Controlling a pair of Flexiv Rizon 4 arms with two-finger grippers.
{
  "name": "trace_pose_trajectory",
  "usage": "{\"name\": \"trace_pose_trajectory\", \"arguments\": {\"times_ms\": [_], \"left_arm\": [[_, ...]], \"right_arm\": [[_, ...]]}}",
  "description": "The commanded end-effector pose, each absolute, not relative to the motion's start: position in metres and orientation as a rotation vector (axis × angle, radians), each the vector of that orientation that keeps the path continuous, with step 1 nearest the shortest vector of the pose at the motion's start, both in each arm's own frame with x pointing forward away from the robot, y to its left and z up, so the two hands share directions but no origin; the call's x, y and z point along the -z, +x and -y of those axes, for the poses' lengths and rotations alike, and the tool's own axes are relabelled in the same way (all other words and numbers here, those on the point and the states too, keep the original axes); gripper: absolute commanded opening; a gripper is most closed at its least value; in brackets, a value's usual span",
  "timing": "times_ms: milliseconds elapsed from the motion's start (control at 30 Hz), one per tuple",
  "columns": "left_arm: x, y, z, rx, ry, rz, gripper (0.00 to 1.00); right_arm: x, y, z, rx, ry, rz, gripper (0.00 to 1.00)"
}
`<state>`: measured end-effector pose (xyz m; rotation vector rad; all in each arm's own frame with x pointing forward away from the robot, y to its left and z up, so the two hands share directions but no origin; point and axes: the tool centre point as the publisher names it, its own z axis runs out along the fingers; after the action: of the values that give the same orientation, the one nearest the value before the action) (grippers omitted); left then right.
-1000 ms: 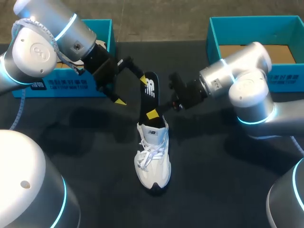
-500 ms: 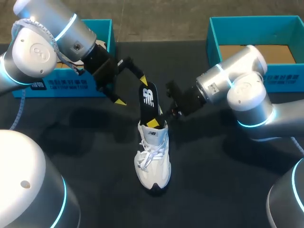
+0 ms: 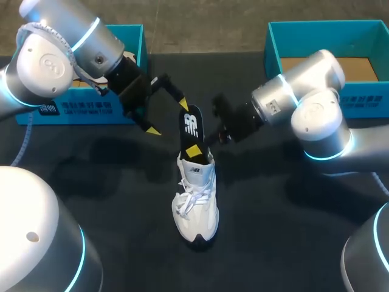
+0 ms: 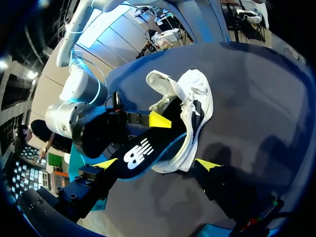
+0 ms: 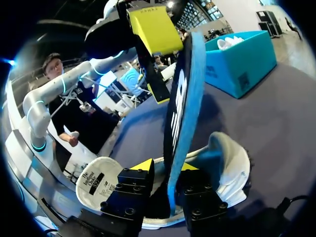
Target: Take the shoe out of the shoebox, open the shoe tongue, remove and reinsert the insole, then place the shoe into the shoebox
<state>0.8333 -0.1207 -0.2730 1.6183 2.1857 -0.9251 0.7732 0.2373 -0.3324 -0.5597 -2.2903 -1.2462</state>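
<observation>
**Insole step in progress, sneaker out of its box.**
The right gripper (image 5: pixel 165 168) is part open around the black insole (image 3: pixel 191 125), which stands upright with its lower end inside the white sneaker (image 3: pixel 196 204) just beneath the fingers. The left gripper (image 3: pixel 168 117) is spread wide beside the insole's upper end. The blue shoebox (image 3: pixel 272 48) lies well behind the right gripper. Seating the insole and reboxing appear to be left.

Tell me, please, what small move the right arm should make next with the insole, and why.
Probably ease the insole slightly deeper into the shoe. Its lower end sits in the shoe's opening while most of it stands out above. The right gripper is part open around it low down, and the left gripper stands open beside its upper end.
</observation>
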Motion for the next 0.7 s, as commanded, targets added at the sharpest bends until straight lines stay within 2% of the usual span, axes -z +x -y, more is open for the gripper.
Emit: {"name": "trace_pose_trajectory", "arguments": {"times_ms": [33,100,167,200,700], "left_arm": [[0.273,0.836,0.122,0.921,1.624,-2.189,1.0],[0.274,0.835,0.123,0.92,1.627,-2.188,1.0],[0.273,0.835,0.123,0.917,1.63,-2.187,1.0],[0.273,0.835,0.124,0.917,1.632,-2.186,1.0],[0.273,0.833,0.125,0.901,1.638,-2.184,1.0]], "right_arm": [[0.331,0.779,-0.238,1.236,-0.555,2.299,0.24],[0.333,0.783,-0.239,1.23,-0.543,2.3,0.2],[0.335,0.785,-0.239,1.222,-0.541,2.297,0.03],[0.335,0.786,-0.239,1.219,-0.542,2.297,0.0],[0.356,0.753,-0.239,1.094,-0.588,2.24,0.0]]}}
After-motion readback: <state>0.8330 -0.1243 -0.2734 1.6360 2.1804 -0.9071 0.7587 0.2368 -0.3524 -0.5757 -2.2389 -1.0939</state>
